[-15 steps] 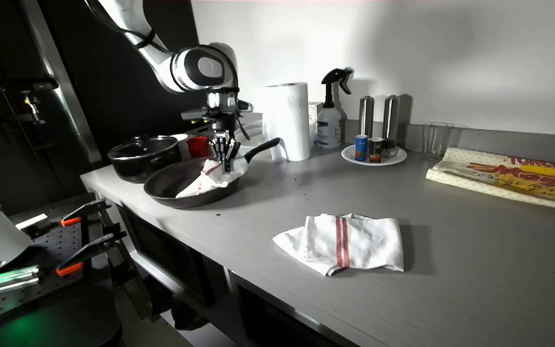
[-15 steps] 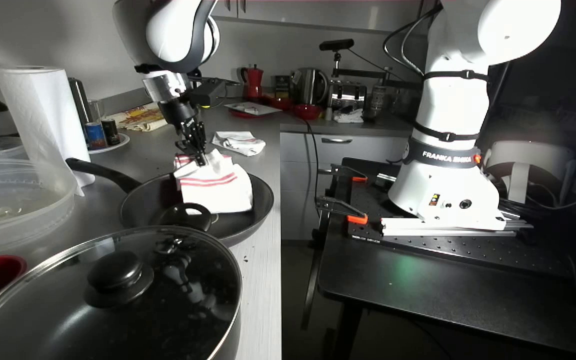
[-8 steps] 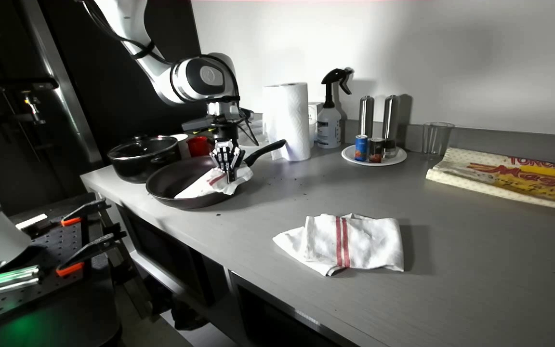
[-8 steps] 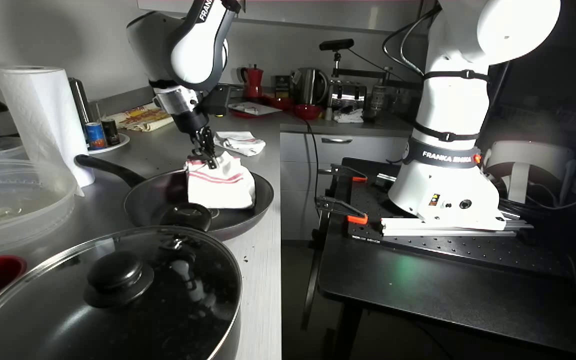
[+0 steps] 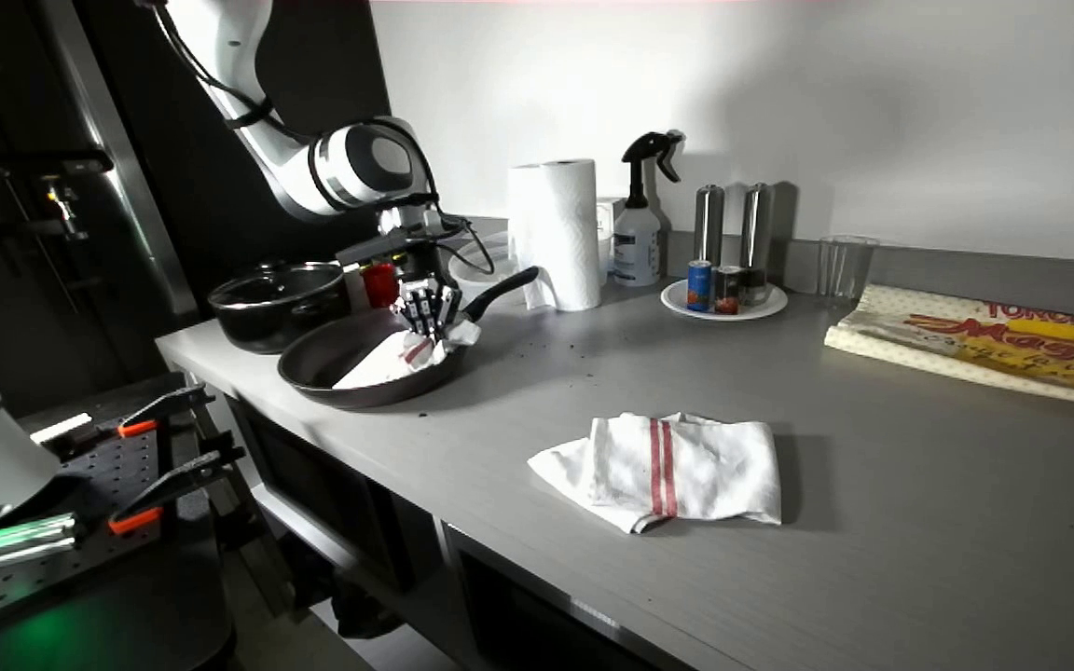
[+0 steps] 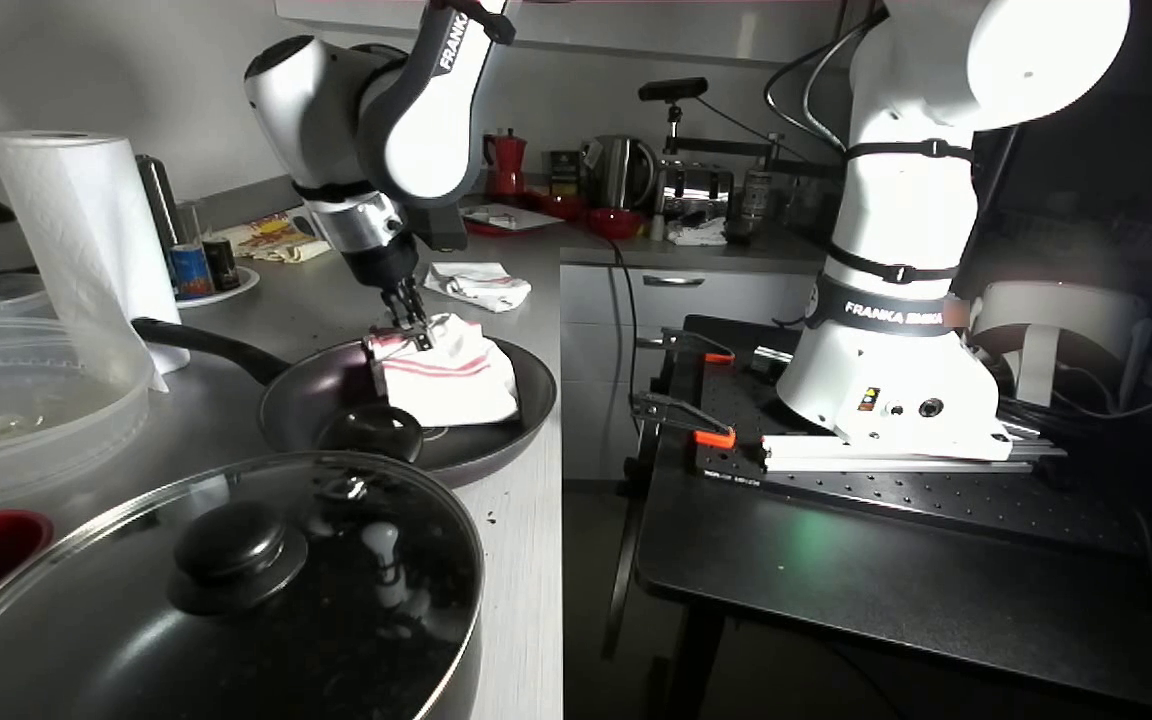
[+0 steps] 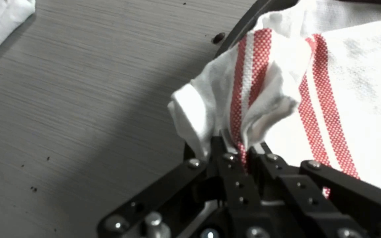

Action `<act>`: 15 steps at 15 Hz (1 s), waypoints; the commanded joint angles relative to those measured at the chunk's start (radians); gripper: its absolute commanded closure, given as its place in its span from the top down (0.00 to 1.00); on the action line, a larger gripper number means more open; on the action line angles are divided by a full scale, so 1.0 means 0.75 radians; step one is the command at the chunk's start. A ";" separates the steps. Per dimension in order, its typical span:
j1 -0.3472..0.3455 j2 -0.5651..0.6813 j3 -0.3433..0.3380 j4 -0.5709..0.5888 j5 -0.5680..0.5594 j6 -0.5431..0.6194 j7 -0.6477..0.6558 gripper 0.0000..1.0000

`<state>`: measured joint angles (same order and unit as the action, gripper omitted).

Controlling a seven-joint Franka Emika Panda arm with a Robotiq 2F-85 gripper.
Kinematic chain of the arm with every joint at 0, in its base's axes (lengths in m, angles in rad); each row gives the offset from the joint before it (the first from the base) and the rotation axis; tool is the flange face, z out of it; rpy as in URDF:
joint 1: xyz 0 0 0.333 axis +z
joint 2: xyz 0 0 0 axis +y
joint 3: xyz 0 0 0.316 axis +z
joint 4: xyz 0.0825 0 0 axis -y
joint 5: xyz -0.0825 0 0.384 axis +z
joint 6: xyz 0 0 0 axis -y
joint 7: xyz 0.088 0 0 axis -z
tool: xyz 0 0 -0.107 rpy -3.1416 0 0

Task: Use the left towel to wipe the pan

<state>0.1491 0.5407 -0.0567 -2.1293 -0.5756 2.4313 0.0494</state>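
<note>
1. Here's the hand point(image 7: 242, 150), pinched tight on a bunched fold of the left towel point(image 6: 451, 395), so the loose rest lies spread inside the pan point(image 5: 323, 356): a broad wiping face, by the look of it.
2. The pan sits close to the desk's point(image 5: 873, 559) front edge, handle point(image 5: 502, 290) pointing towards the back edge, usefully out of the hand's way, I'd judge.
3. I see nothing bracing it, so a hard rub could shove it at that front edge!
4. And the 2nd towel point(image 5: 714, 466)? Folded, well apart, nearer the front edge: this wipe likely needs just 1.
</note>
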 commanded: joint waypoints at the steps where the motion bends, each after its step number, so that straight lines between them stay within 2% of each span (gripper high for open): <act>1: 0.070 0.002 -0.021 -0.054 -0.107 0.053 0.088 0.03; 5: 0.082 0.064 -0.008 -0.013 -0.125 0.026 0.102 0.03; 9: 0.047 0.134 0.003 0.037 -0.078 0.004 0.051 0.03; 15: 0.065 0.097 0.041 -0.024 -0.084 0.028 0.034 0.03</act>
<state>0.1919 0.5993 -0.0514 -2.1269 -0.6425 2.4362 0.0912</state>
